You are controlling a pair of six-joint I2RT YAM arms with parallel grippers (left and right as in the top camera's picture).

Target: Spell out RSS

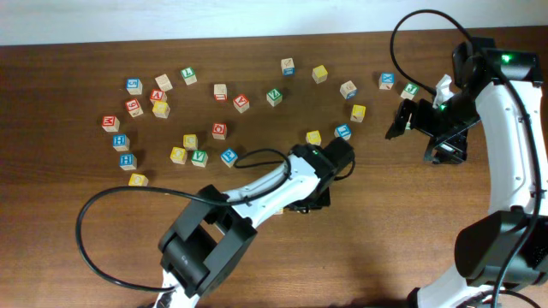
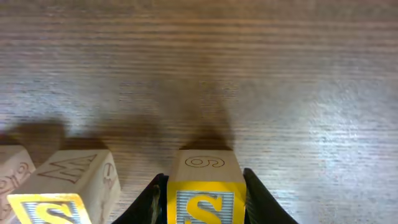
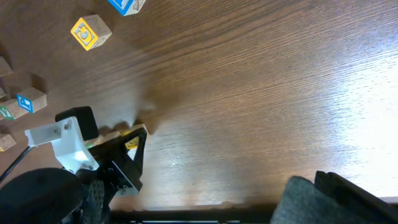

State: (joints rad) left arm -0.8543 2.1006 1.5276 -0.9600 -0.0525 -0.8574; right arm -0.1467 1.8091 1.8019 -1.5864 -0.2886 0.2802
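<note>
In the left wrist view, my left gripper [image 2: 203,182] is shut on a yellow S cube [image 2: 205,200], low over the table. A second yellow S cube [image 2: 55,208] stands close to its left, and another wooden cube [image 2: 9,177] is at the far left edge with its coloured face hidden. No green R face shows. From overhead, my left gripper [image 1: 306,204] is at the table's middle, hiding these cubes. My right gripper [image 1: 401,120] hovers at the far right, open and empty.
Many letter cubes lie scattered across the far left and middle [image 1: 163,109]. A yellow cube [image 1: 313,137] and a blue cube [image 1: 342,131] lie just beyond my left arm. More cubes [image 1: 387,80] sit near my right gripper. A black cable [image 1: 86,224] loops at front left.
</note>
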